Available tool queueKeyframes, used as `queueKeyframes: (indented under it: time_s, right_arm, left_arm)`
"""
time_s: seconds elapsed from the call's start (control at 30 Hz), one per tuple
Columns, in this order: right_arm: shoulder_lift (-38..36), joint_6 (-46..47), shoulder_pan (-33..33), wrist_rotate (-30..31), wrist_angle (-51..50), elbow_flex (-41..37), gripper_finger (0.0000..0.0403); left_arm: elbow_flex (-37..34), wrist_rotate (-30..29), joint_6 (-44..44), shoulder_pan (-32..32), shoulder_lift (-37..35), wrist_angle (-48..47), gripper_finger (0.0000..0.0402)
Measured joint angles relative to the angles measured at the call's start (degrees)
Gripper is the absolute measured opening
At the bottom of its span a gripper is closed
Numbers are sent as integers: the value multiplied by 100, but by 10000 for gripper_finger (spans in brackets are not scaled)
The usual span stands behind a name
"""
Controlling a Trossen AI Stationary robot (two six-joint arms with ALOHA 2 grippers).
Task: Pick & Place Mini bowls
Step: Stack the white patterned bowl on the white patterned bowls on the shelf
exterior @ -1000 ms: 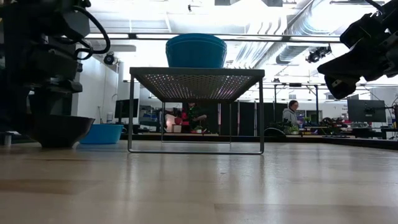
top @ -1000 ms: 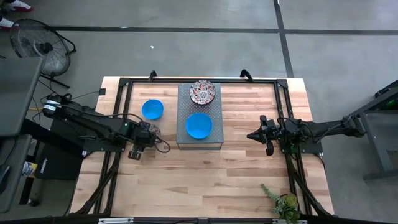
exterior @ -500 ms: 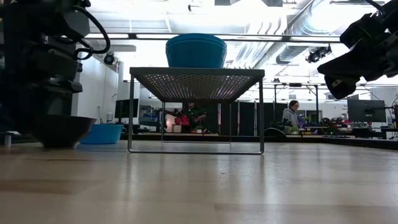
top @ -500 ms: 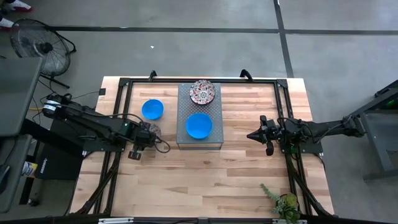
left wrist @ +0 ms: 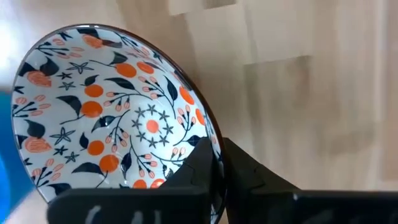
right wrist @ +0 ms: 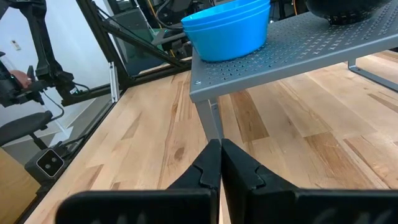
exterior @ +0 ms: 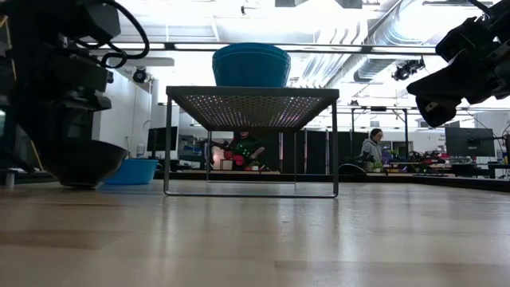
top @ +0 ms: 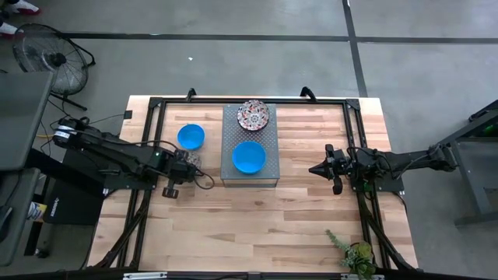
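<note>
The left tool sits at the left-centre of the high view, clenched on the rim of a patterned mini bowl. In the left wrist view its two dark fingers pinch this rim, one inside and one outside. The bowl is white with orange-red blossoms and dark leaves. In the low view it shows dark at the left, low over the wooden tabletop.

A blue mini bowl stands on the tabletop just above the left tool in the high view. On the grey perforated stand in the centre are a stack of blue mini bowls and a second patterned bowl above it.

The right tool waits at the right-centre, fingers pressed together and holding nothing.

No readable writing or brand shows on any of these things.
</note>
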Motion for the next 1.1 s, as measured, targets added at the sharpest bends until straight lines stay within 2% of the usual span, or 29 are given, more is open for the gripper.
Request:
queueKeyframes:
  time_s: [0.13, 0.5, 0.83, 0.97, 1.1]
  right_arm:
    - [2, 1, 0, 0, -1, 0, 0]
    - [2, 1, 1, 0, 0, 0, 0]
    - [2, 1, 0, 0, 0, 0, 0]
    - [2, 1, 0, 0, -1, 0, 0]
    - [2, 1, 0, 1, -1, 0, 0]
  left_arm:
    - [199, 127, -2, -2, 4, -191, 5]
    - [1189, -37, 2, -2, -2, -915, 5]
    - [2444, -640, 82, -2, -2, -1694, 5]
    - [2888, -831, 570, 0, 244, -1765, 4]
    - [3316, -883, 1454, 119, 452, -1822, 4]
